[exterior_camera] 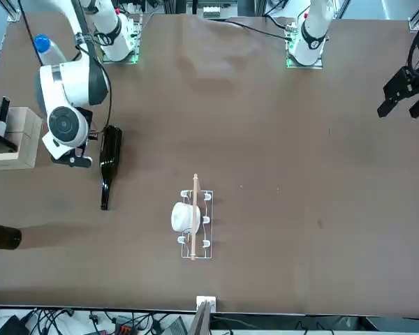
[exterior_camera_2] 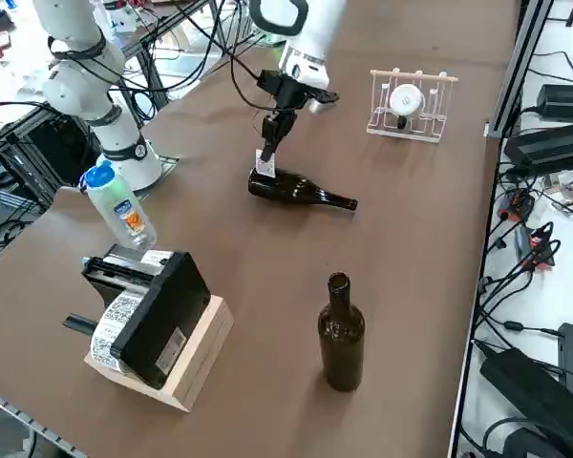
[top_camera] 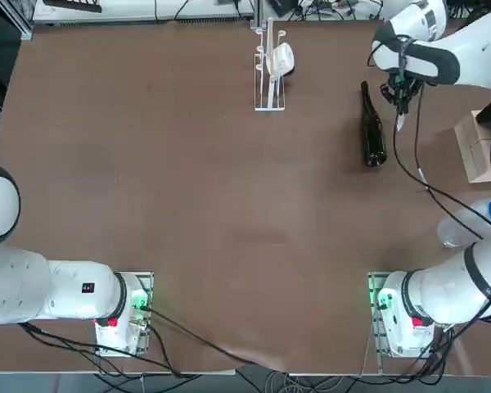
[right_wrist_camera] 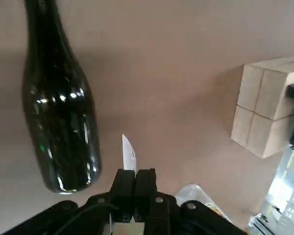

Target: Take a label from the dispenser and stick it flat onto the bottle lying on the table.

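Note:
The dark bottle (top_camera: 372,129) lies on its side on the table, neck pointing away from the arm bases; it also shows as the dark bottle (exterior_camera_2: 296,189) and the dark bottle (right_wrist_camera: 59,112). My right gripper (exterior_camera_2: 272,134) hangs just above and beside the bottle's body, shut on the label (exterior_camera_2: 265,162). The white label (right_wrist_camera: 129,154) sticks out from between the fingers (right_wrist_camera: 146,182) and stands edge-on next to the bottle, apart from the glass. A white wire rack with a white cup stands at the far middle of the table.
A black dispenser on a wooden block (exterior_camera_2: 148,315) sits at the right edge, next to a clear plastic bottle with a blue cap (exterior_camera_2: 119,205). A second dark bottle (exterior_camera_2: 341,334) stands upright near the far right corner. Cables trail from my arm.

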You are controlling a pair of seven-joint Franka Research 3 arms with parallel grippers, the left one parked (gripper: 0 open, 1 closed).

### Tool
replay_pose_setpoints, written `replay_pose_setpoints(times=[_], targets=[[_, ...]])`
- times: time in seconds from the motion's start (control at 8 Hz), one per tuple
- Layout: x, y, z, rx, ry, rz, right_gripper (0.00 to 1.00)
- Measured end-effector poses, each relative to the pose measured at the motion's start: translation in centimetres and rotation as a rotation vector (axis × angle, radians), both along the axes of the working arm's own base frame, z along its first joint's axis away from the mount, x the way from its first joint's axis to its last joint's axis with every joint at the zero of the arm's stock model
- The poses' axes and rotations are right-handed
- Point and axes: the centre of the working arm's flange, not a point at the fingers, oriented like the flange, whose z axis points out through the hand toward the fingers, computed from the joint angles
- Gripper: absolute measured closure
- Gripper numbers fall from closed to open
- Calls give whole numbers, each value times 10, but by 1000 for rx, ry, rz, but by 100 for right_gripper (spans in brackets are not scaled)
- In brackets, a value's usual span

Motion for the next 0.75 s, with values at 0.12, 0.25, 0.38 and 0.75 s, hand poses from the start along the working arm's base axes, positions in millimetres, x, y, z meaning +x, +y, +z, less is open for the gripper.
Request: replay_pose_setpoints(times=[0.12, 0.25, 0.38, 0.75], targets=[[0, 9, -8, -8, -13, -14, 99], [0, 17, -16, -16, -15, -20, 99], [0, 21, -22, -20, -13, -21, 99], [0, 21, -27, -21, -8, -23, 99]])
